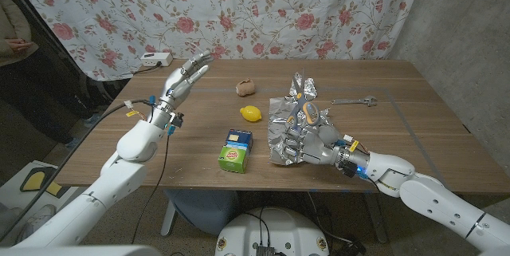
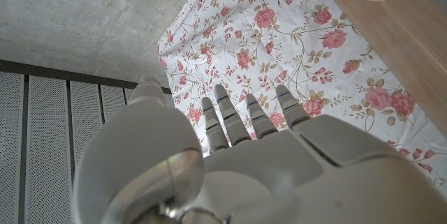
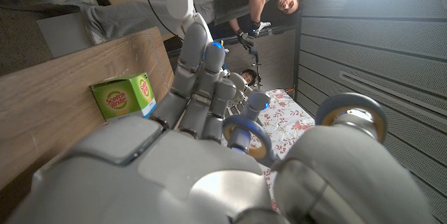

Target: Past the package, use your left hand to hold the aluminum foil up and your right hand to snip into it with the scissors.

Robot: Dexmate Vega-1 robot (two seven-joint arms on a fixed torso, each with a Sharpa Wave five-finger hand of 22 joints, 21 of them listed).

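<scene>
At the left of the wooden surface (image 1: 414, 128), the left robot hand (image 1: 185, 78) hovers raised, fingers spread and holding nothing. Near the middle stands a green and blue package (image 1: 236, 151), with a lemon (image 1: 250, 113) just behind it. To the right, crumpled aluminum foil (image 1: 291, 124) lies with the scissors (image 1: 307, 111) above it. The right robot hand (image 1: 307, 146) is raised over the foil, holding the scissors. Judged stage: still the approach. Next, the left robot hand must cross over and lift the foil.

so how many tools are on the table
2: scissors held over the aluminum foil in the right hand, and an adjustable wrench behind it. Foil may hide more.
</scene>
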